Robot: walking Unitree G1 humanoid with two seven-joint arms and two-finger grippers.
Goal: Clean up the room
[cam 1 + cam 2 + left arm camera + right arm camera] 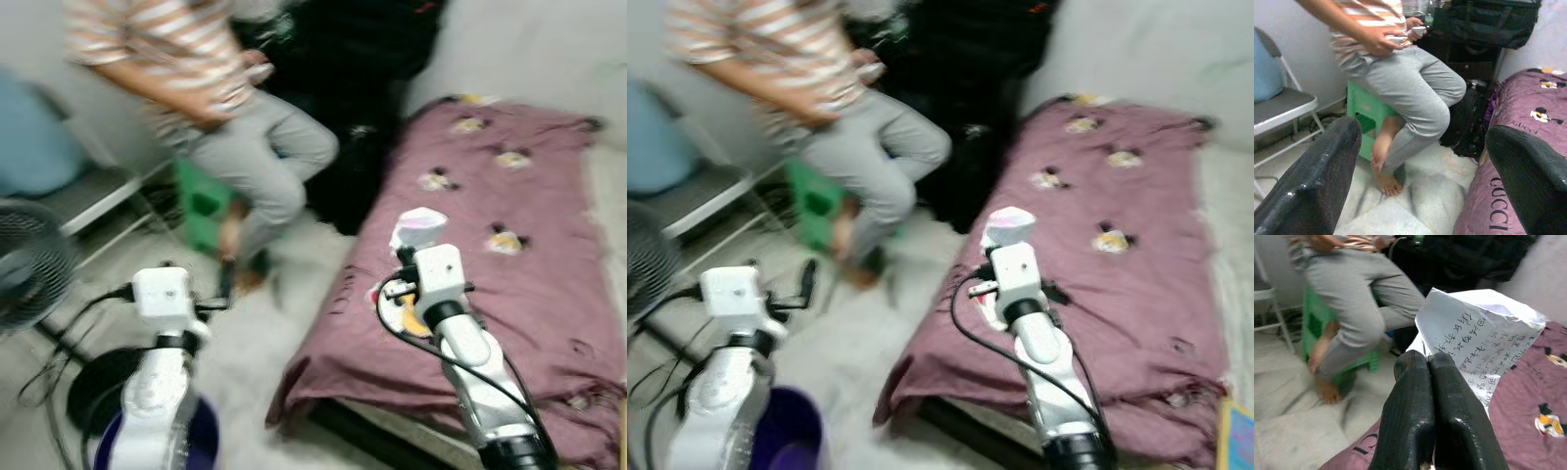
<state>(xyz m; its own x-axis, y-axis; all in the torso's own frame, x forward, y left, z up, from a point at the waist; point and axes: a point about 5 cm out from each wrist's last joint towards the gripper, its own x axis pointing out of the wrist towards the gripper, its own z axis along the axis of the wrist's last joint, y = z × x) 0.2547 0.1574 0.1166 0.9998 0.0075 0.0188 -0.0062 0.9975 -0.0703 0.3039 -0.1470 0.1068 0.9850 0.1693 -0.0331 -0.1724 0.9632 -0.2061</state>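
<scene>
One sheet of white paper (1484,328), covered in handwriting and creased, sits pinched in the right gripper (1431,363), whose two black fingers (1410,406) are pressed tight together on its lower edge. In the head views that paper shows as a pale crumple above the right arm's wrist, held over the near left part of the purple bedspread (529,284), which carries several small cartoon patches and covers one mattress. The left gripper (1425,161) hangs over the pale floor (1415,205) with its two fingers spread wide and nothing between them. Beyond it one person (235,127) in a striped shirt and grey trousers sits on a green stool (1369,115), barefoot, holding a small item in both hands. One folding chair (1283,105) stands by the wall, one fan (29,259) at the robot's left, one purple bucket (789,431) near its feet.
</scene>
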